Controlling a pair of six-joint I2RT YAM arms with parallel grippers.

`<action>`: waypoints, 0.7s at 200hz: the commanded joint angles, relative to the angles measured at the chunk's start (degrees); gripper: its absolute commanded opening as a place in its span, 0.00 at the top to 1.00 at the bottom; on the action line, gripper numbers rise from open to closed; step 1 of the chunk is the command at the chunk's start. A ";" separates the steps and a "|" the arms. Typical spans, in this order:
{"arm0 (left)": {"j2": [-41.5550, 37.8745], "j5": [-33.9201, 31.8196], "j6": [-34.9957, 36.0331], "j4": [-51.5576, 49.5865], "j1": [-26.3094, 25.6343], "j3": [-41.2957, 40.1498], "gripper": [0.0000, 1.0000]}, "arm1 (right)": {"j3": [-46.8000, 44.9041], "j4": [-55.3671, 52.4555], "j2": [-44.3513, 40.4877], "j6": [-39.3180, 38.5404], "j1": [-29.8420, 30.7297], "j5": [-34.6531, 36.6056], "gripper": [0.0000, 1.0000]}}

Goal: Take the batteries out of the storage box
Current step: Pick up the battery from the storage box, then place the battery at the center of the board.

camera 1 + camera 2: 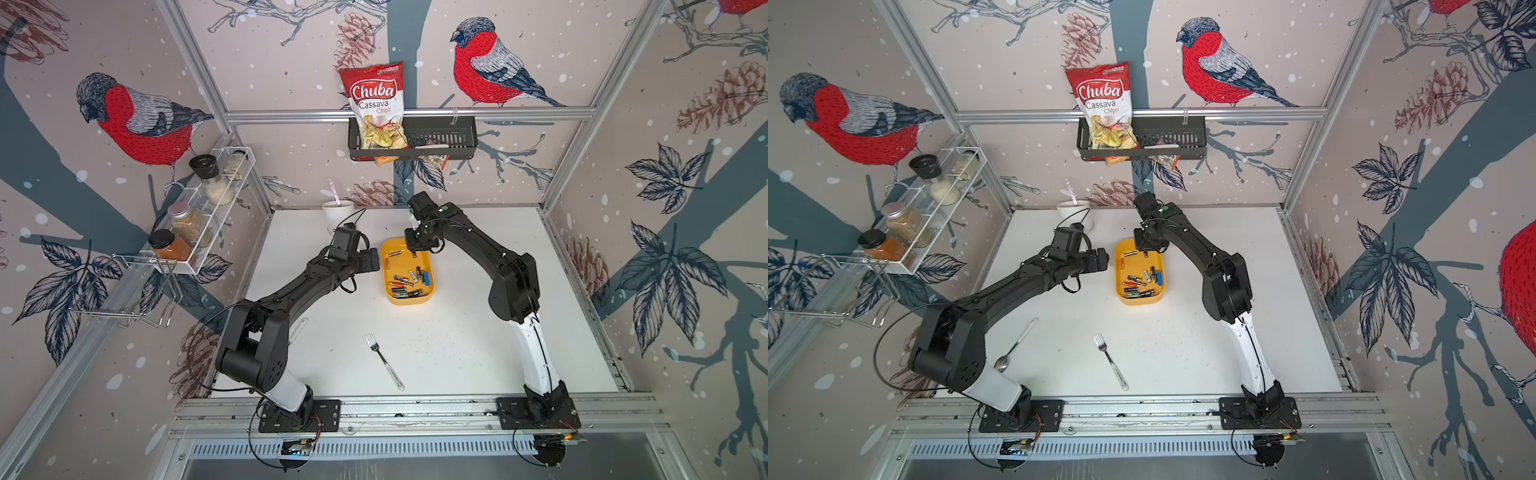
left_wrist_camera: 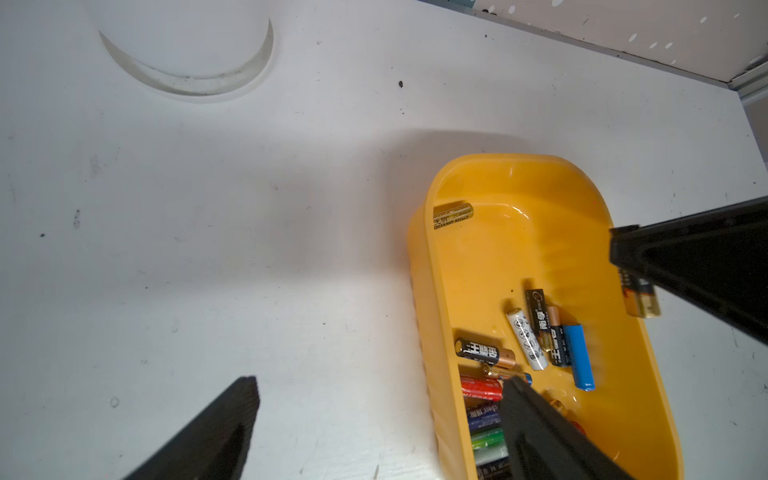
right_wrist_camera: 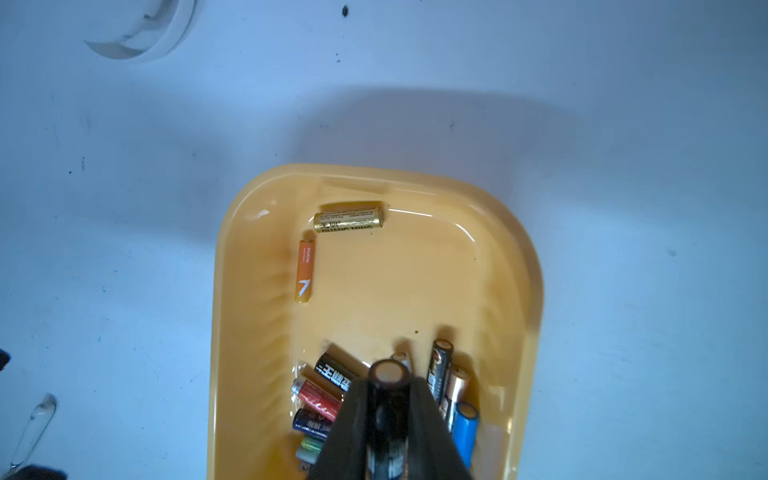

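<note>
the step in hand is a pick: the right gripper (image 3: 388,385) is clamped on one black battery (image 3: 389,372), copper end showing, and hangs over the yellow storage box (image 1: 409,302). the box sits on the worktop (image 1: 332,332) near its middle, a little toward the far edge. most of the batteries (image 1: 409,282) lie heaped at the box's near end; a gold one (image 3: 348,219) and an orange one (image 3: 304,271) lie apart at its far end. the left gripper (image 2: 380,382) is spread wide and holds nothing, one finger over the box and one over bare worktop. whether it touches the wall cannot be told.

next, the held battery likely needs lifting clear of the rim and setting down on open worktop beside the box, where it may roll. many batteries remain, so the task looks early.

the worktop is white and scuffed, with a fork (image 1: 384,361) and a spoon (image 1: 1016,345) toward the near edge and a white cup (image 1: 337,214) at the far edge. bird wallpaper lines the walls; a black basket (image 1: 453,143) holds a chips bag (image 1: 374,104), and a wire rack (image 1: 216,208) carries spice jars.
</note>
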 commanded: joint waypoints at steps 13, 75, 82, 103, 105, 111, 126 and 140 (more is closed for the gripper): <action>0.43 -0.18 1.30 -1.69 -0.12 1.36 0.06 | -6.68 -0.86 -6.15 -1.50 -2.20 3.11 0.80; 1.08 0.19 1.23 -2.07 -0.12 1.96 0.06 | -26.83 6.56 -14.46 -1.34 -4.61 3.97 0.80; 1.08 0.14 1.27 -2.35 -0.12 2.09 0.06 | -28.70 7.53 -14.88 -1.16 -4.63 3.97 0.80; 1.08 0.12 1.28 -2.66 -0.12 2.21 0.06 | -32.81 10.11 -15.32 -1.04 -4.71 4.26 0.80; 1.08 0.13 1.21 -2.73 -0.16 2.24 0.06 | -33.10 10.35 -15.32 -1.03 -4.72 4.35 0.80; 1.05 0.17 1.22 -2.70 -0.06 2.32 0.06 | -33.93 10.93 -15.08 -1.11 -4.79 4.41 0.80; 1.30 0.23 1.10 -2.68 -0.20 2.27 0.06 | -35.01 12.27 -14.16 -1.29 -4.97 4.20 0.80; 1.51 0.47 0.94 -2.74 -0.21 2.48 0.06 | -35.23 12.79 -13.26 -1.39 -4.93 4.28 0.80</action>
